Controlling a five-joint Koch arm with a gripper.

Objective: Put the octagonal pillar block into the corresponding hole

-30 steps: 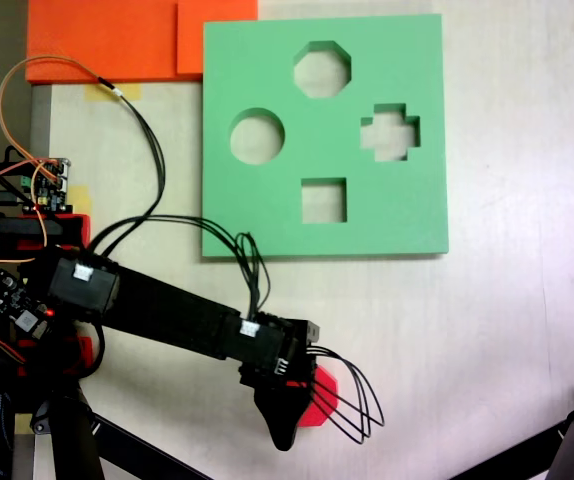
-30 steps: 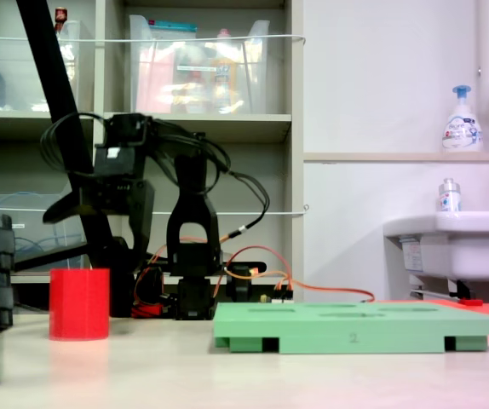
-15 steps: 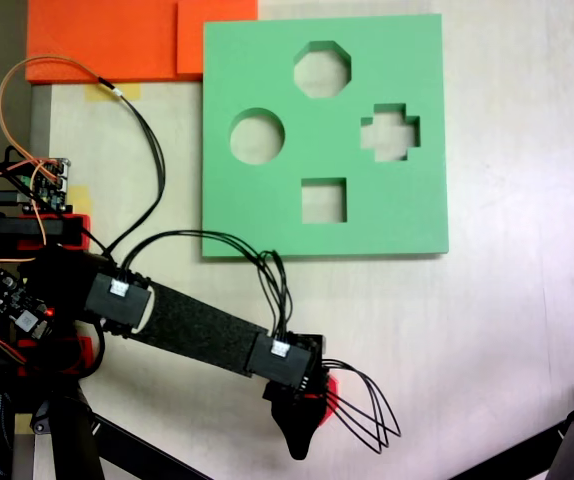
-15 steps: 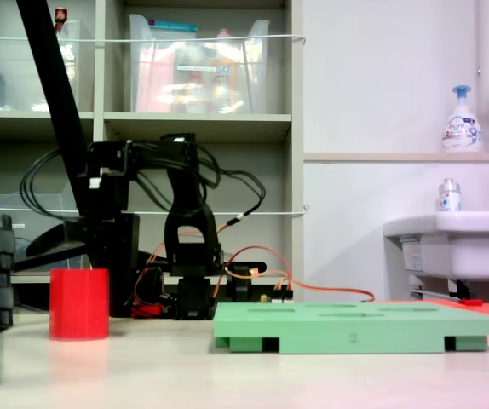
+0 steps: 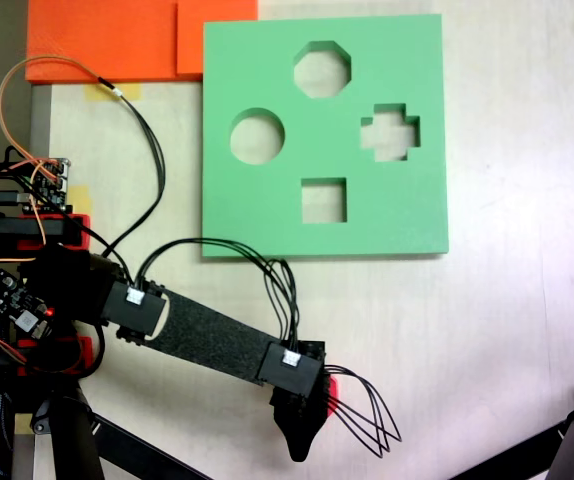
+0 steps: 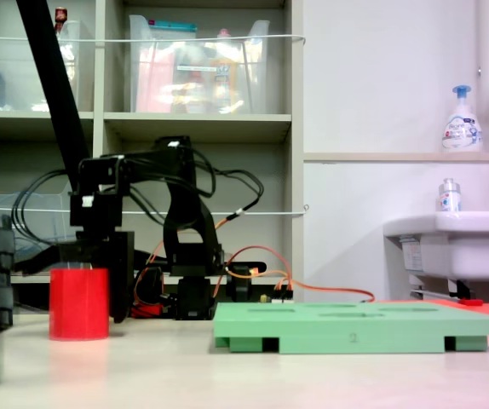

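The octagonal pillar block (image 6: 79,303) stands upright on the table, bright red, at the left of the low fixed view. From above only a red sliver of the block (image 5: 331,384) shows beside the wrist. My gripper (image 6: 72,283) has come down over it and is open: one jaw stands against the block's right side, the other sticks out to the left above its top. In the view from above, the gripper (image 5: 307,420) covers the block. The green board (image 5: 267,215) lies farther back, with the eight-sided hole (image 5: 322,69) near its far edge.
The board also has a round hole (image 5: 257,136), a cross hole (image 5: 390,132) and a square hole (image 5: 324,200). Orange foam sheets (image 5: 107,40) lie at the top left. Loose wires and a circuit board (image 5: 47,185) sit by the arm's base. A black stand leg (image 5: 567,440) crosses the bottom right.
The arm has stretched out and lowered. The gripper dropped from above the red block to the block's own height, with its jaws on either side of it.
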